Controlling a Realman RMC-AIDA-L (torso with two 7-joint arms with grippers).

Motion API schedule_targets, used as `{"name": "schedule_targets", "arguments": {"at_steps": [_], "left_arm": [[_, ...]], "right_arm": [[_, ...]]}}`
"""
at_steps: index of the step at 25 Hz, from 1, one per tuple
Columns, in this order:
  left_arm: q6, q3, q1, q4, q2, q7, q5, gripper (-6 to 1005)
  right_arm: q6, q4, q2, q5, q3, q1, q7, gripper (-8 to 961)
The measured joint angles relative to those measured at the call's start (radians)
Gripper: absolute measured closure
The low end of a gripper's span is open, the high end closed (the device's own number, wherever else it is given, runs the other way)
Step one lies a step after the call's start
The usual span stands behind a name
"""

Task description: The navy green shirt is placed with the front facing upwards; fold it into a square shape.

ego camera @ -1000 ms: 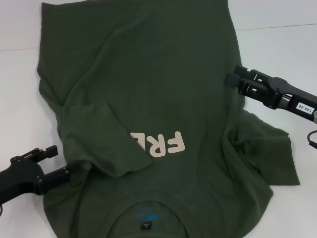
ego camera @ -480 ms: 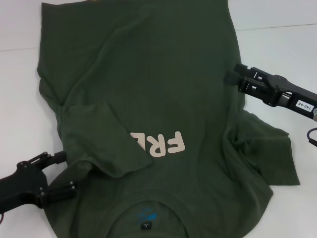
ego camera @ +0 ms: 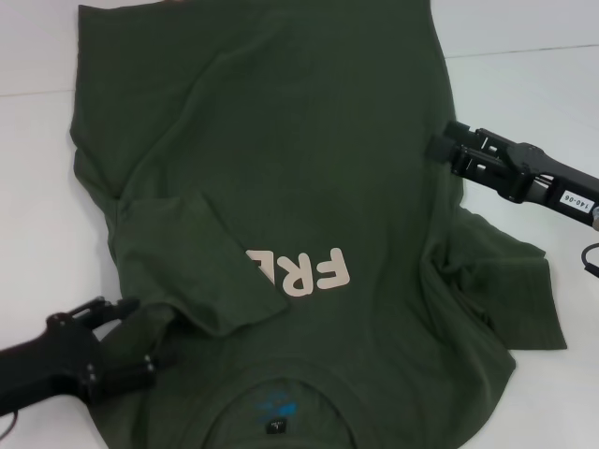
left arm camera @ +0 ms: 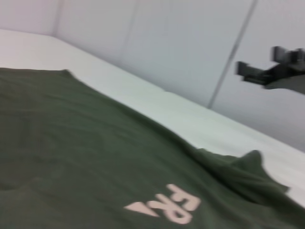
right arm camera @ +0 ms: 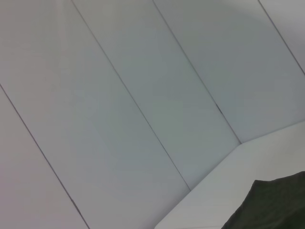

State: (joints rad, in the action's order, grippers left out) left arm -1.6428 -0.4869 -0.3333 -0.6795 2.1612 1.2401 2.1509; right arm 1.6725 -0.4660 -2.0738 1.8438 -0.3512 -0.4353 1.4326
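1. Big navy green shirt [ego camera: 281,187] spread flat on the white table [ego camera: 37,215], front side up, collar [ego camera: 276,398] at the near edge close to the robot.
2. Pale letters [ego camera: 304,271] on the chest, seen upside down from the head; only "FRE" showing.
3. Left sleeve [ego camera: 192,267] folded in over the chest, covering the rest of the letters.
4. Right sleeve [ego camera: 510,285] still out to the side of the letters, bunched and wrinkled.
5. Small blue print [ego camera: 276,407] just inside the collar.
6. Left gripper [ego camera: 140,332] low at the shirt's left edge, near the collar and just below the folded sleeve. Fingers spread apart, one finger [ego camera: 112,309] above and one below, with the cloth edge between them. Not pinched tight yet.
7. Right gripper [ego camera: 442,142] at the shirt's right edge, farther from the collar than the letters, above the bunched sleeve. Fingers look close together; hard to say for sure, and no cloth seen in them.
8. Far off in the left wrist view, same right gripper [left arm camera: 248,69] up above the table, past the letters [left arm camera: 167,206].
9. Only a dark corner of shirt [right arm camera: 271,205] in the right wrist view.
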Motion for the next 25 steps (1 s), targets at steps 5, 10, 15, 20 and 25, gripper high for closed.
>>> {"name": "schedule_targets", "arguments": {"at_steps": [5,10,15,20,25], "left_arm": [[-0.067,-0.054,0.005,-0.003,0.000,0.003,0.022,79],[-0.074,-0.098,0.000,0.010,0.004,0.007,0.052,79],[-0.115,-0.123,-0.008,0.022,0.004,0.006,0.053,79],[-0.138,-0.101,-0.008,0.017,0.003,-0.002,0.033,80],[-0.128,-0.044,-0.012,0.020,0.000,-0.045,-0.041,80]], "right_arm": [[0.003,0.000,0.000,0.000,0.000,0.003,-0.001,136],[0.003,0.000,0.000,0.000,0.000,0.000,-0.001,136],[0.003,0.000,0.000,0.000,-0.001,-0.003,-0.002,136],[0.002,0.000,0.000,0.000,0.000,-0.003,-0.003,136],[0.005,0.000,0.000,0.000,0.000,0.001,-0.004,136]]}}
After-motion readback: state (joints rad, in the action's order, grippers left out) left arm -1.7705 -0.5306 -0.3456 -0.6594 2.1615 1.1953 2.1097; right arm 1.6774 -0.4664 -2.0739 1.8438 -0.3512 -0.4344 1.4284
